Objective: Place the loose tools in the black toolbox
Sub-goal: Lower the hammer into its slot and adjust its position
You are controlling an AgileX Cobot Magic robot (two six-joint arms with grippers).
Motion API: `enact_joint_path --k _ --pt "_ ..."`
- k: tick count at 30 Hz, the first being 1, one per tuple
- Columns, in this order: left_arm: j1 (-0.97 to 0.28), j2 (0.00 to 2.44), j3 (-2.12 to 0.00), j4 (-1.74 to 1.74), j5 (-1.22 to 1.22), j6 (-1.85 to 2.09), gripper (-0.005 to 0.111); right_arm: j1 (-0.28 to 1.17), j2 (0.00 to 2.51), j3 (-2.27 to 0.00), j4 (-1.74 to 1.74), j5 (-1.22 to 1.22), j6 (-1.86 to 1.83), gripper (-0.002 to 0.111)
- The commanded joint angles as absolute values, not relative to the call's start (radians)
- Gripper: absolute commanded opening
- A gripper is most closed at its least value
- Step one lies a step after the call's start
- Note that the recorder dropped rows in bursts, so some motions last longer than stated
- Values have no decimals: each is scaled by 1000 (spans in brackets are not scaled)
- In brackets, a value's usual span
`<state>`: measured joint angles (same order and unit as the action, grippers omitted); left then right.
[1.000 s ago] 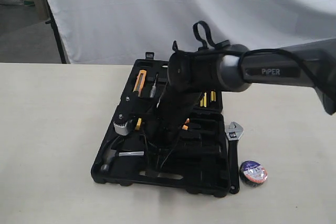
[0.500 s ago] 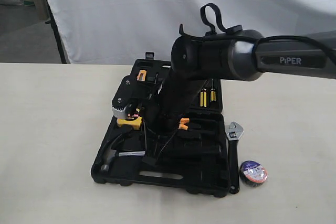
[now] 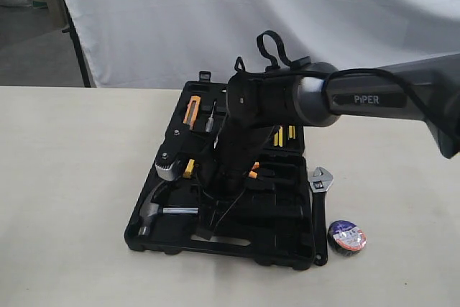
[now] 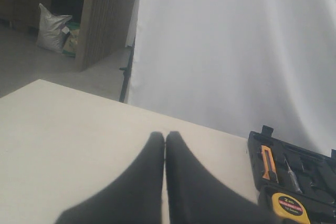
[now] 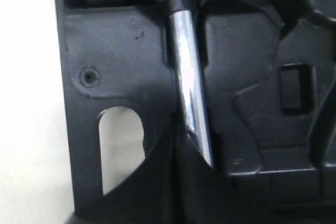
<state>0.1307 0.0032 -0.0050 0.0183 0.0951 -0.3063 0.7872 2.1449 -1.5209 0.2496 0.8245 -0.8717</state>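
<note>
Right arm (image 3: 374, 95) dipped back over toolbox (image 3: 287, 244) | right end effector (image 5: 174, 137) fingers together, empty, hiding hammer (image 5: 189, 93) handle | left end effector (image 4: 165, 136) closed, empty | wrench (image 3: 320, 190), tape roll (image 3: 347, 236) outside toolbox

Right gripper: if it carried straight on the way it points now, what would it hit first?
Most likely the silver shaft of the hammer, lying in the black toolbox. The right gripper points down at it and overlaps it in the right wrist view. The gap between them cannot be judged.
</note>
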Motion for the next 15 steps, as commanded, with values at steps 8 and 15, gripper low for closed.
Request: enact_joint_path --k 8,15 --pt "156 0 -8 23 88 -311 1 781 2093 -1511 243 843 -857 0" --pt "156 0 -8 23 88 -311 1 781 2087 -1511 253 783 -855 0"
